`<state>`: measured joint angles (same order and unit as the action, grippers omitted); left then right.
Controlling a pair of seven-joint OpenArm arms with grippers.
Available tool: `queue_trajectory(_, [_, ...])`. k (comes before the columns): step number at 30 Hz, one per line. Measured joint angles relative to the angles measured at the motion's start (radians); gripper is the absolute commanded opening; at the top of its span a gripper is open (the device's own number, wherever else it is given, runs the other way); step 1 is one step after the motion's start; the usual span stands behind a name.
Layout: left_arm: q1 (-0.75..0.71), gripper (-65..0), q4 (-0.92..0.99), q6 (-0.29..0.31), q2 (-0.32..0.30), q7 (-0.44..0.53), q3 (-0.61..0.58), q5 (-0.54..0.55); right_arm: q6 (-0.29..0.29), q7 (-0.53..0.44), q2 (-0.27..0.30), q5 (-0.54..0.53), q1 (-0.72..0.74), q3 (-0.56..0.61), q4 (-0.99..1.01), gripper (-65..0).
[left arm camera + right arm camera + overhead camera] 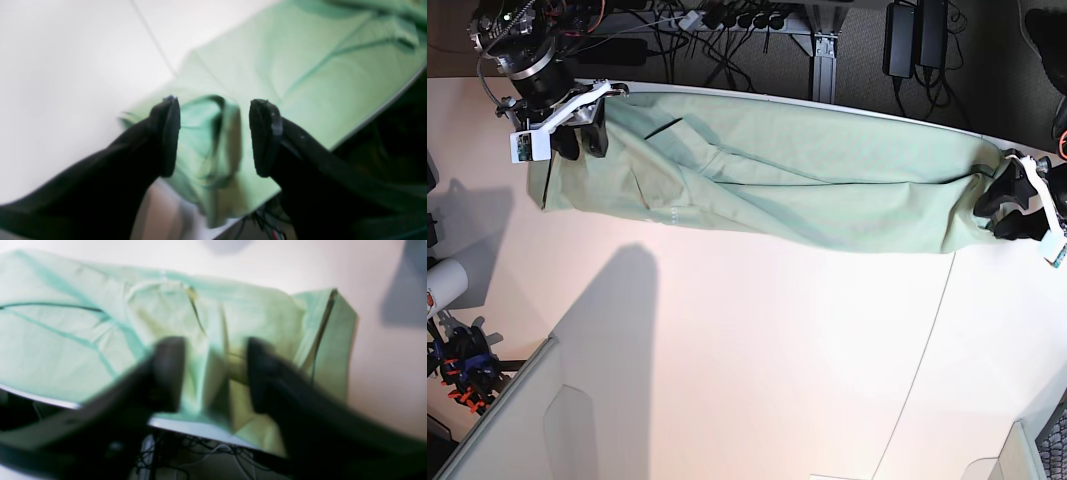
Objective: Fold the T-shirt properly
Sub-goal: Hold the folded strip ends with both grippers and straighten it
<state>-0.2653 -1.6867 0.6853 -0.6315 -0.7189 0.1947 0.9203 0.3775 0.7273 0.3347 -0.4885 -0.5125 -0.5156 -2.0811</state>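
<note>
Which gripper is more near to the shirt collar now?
Right. The right gripper hangs open over the T-shirt end where the collar lies. The left gripper is open at the opposite end.

One T-shirt point(767, 185) lies on one table point(757, 360), flanked by two end effectors: left point(1010, 212), right point(580, 140).

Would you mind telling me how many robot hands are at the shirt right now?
2. The right hand is at the shirt's end on the base view's left; the left hand is at its opposite end. Both stand open over bunched fabric.
</note>
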Motion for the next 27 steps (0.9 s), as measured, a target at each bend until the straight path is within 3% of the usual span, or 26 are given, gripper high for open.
queue_trajectory(4, [0.002, -28.7, 0.0, 0.0, -0.001, 0.001, 0.123, 0.024, 0.0, -0.012, 0.0, -0.001, 0.006, 0.0, 0.0, -28.1])
queue_trajectory(8, [-0.024, -28.4, 0.0, 0.0, 0.005, 0.003, 0.135, 0.039, 0.0, -0.021, -0.015, -0.013, 0.04, 0.0, 0.0, -28.1])
queue_trajectory(12, [-0.076, -23.7, 0.0, 0.0, 0.071, -0.006, 0.135, 0.035, 0.0, -0.024, -0.074, -0.02, 0.074, -0.001, 0.0, -28.1])
queue_trajectory(17, [-0.073, -24.1, -0.015, -0.001, 0.169, 0.002, 0.174, 0.071, 0.0, -0.024, -0.15, -0.018, 0.08, -0.001, 0.0, -28.1])
queue_trajectory(18, [-0.075, -26.3, -0.041, -0.003, 0.176, 0.002, 0.179, 0.069, 0.0, -0.024, -0.157, -0.008, 0.08, -0.001, 0.001, -28.3])
queue_trajectory(20, [-0.072, -38.9, -0.106, -0.003, 0.19, 0.006, 0.178, 0.079, 0.0, -0.027, -0.167, -0.005, 0.08, -0.001, 0.007, -34.6])
queue_trajectory(22, [-0.07, -53.4, -0.17, -0.003, 0.2, 0.01, 0.163, 0.076, 0.0, -0.035, -0.18, -0.005, 0.08, -0.001, 0.008, -50.0])
queue_trajectory(24, [-0.07, -60.8, -0.218, -0.001, 0.205, 0.011, 0.137, 0.061, 0.0, -0.047, -0.182, -0.007, 0.081, -0.001, 0.008, -65.0])
queue_trajectory(27, [-0.07, -62.5, -0.222, 0.0, 0.211, 0.044, 0.068, -0.054, 0.0, -0.047, -0.182, 0.027, 0.084, -0.001, 0.008, -65.0])
